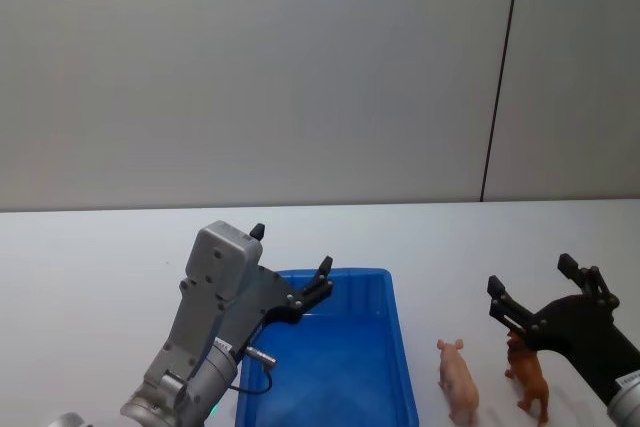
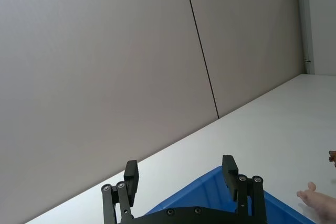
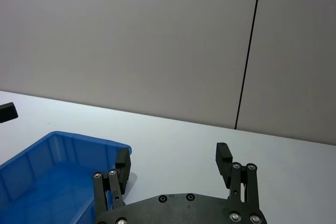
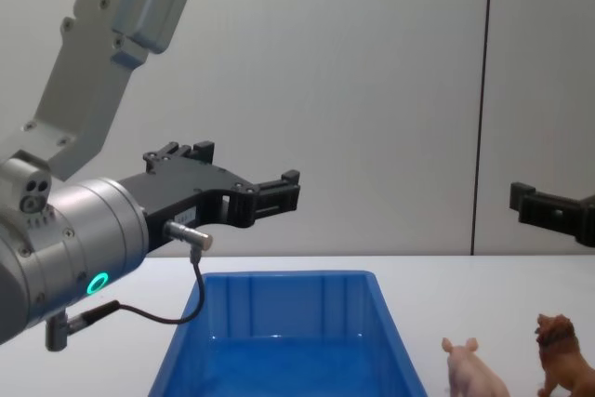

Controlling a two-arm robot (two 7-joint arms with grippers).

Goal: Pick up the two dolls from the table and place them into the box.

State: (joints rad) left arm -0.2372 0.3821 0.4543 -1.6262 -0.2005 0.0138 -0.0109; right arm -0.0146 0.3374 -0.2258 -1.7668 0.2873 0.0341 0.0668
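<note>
While pig [image 1: 458, 383] and lion [image 1: 529, 383] stand beside the box [image 1: 345, 274], left gripper [image 1: 291, 247] and right gripper [image 1: 531, 273] hover, fingers wide.

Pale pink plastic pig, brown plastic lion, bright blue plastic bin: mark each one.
Pale pink plastic pig [image 1: 459, 385], head view, its back.
Brown plastic lion [image 4: 560, 358], chest view, its chest.
Bright blue plastic bin [image 4: 284, 276], chest view, far rim.

The silver-grey metal left arm [image 1: 200, 332] enters the head view at 7 o'clock. Its black two-finger left gripper [image 1: 291, 248] points toward 2 o'clock with the fingers spread apart. The black two-finger right gripper [image 1: 531, 274] enters at 4 o'clock and points toward 11 o'clock, its fingers likewise spread. Both are held raised.
</note>
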